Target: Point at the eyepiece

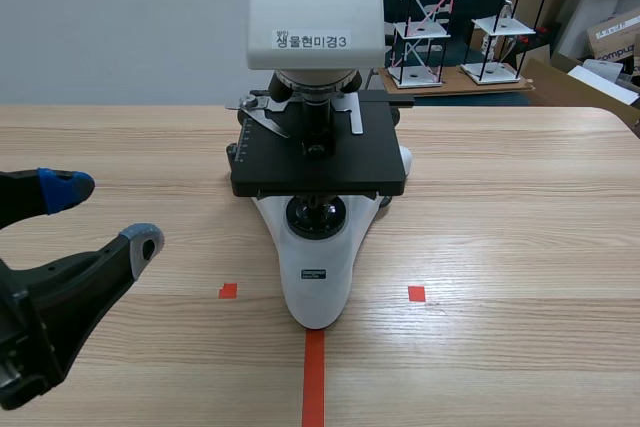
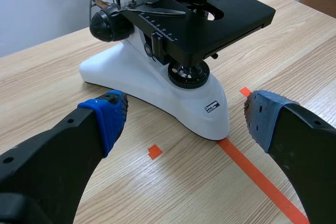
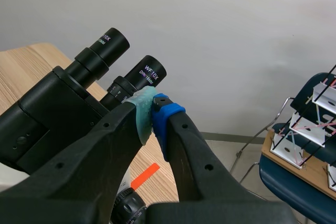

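Eyepiece: The eyepiece (image 3: 148,73), black and marked WF10X, was seen rising at a slant from the dark head of the microscope (image 1: 318,247), above the middle of the table (image 1: 520,247). A second eyepiece (image 3: 107,42) stood just beside it.

Right tool: The right tool (image 3: 153,114) was held pressed together on nothing. Its green pad (image 3: 140,109) and blue pad (image 3: 164,115) met just under the eyepiece's rim. Whether they touched the tube could not be told.

Step judged: The pointing was judged as good as made, with the tips aimed at the eyepiece.

Microscope: The white foot was set toward the table's near edge, at the end of the tape line (image 1: 313,377). The black stage (image 1: 318,162) lay above it.

Left tool: The left tool (image 1: 105,215) was kept spread wide and low, near the table's near left corner, apart from the foot.

Risk, contact: If the right tool were pushed on, the eyepiece could be turned or lifted in its sleeve, or the lens smeared by a pad.

Risk, aim: A small drift sideways could leave it unclear which eyepiece was meant.

Risk, base: A swing of the spread left tool toward the middle could knock the foot off its mark.
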